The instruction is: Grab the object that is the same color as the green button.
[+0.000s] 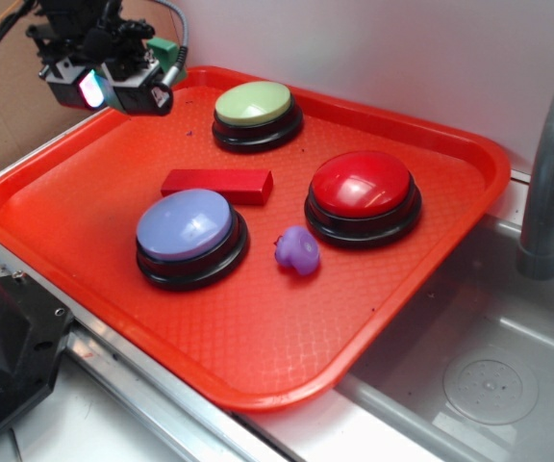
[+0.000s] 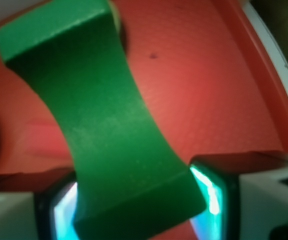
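Gripper (image 1: 113, 82) at upper left of frame clenched on green block (image 2: 109, 130) — lifted above red tray (image 1: 65, 202), green button (image 1: 254, 104) to its right, red bar (image 1: 217, 185), lavender-blue button (image 1: 185, 225), purple lump (image 1: 297, 250), red button (image 1: 362, 185) lower — nothing between.

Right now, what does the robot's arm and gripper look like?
In the exterior view, the gripper end of the arm is a blocky black assembly with small silver screws, and a glowing cyan-white light shows on its lower face. Black cables run up from it, along with a grey cable. In the wrist view, the fingers have dark frames around translucent pads lit cyan, mounted in white housings.
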`<state>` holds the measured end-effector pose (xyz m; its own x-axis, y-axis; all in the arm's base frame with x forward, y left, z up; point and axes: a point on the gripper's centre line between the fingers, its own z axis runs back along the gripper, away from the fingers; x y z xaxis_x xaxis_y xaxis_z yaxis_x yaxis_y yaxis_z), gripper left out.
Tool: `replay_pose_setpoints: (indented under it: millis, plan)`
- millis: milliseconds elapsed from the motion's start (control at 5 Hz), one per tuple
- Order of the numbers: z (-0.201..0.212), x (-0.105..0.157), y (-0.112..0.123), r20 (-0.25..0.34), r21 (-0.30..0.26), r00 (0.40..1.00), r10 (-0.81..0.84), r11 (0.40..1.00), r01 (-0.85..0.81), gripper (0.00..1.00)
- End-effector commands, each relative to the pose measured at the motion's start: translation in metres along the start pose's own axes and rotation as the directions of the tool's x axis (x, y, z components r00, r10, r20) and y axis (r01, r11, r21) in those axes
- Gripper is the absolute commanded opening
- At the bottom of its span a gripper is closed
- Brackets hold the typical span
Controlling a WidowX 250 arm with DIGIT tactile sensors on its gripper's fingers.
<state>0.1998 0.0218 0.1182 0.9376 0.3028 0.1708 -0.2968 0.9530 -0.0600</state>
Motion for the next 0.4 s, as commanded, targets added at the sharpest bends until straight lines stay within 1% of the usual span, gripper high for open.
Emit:
replay_pose_setpoints:
  millis: [0,200]
  plan:
    - [0.029,-0.019,-0.029,0.085,-0.060,0.992,-0.090,0.994,0.095,0.00]
    - [0.040,-0.011,-0.006,0.118,0.049,0.990,0.073,0.996,-0.079,0.05]
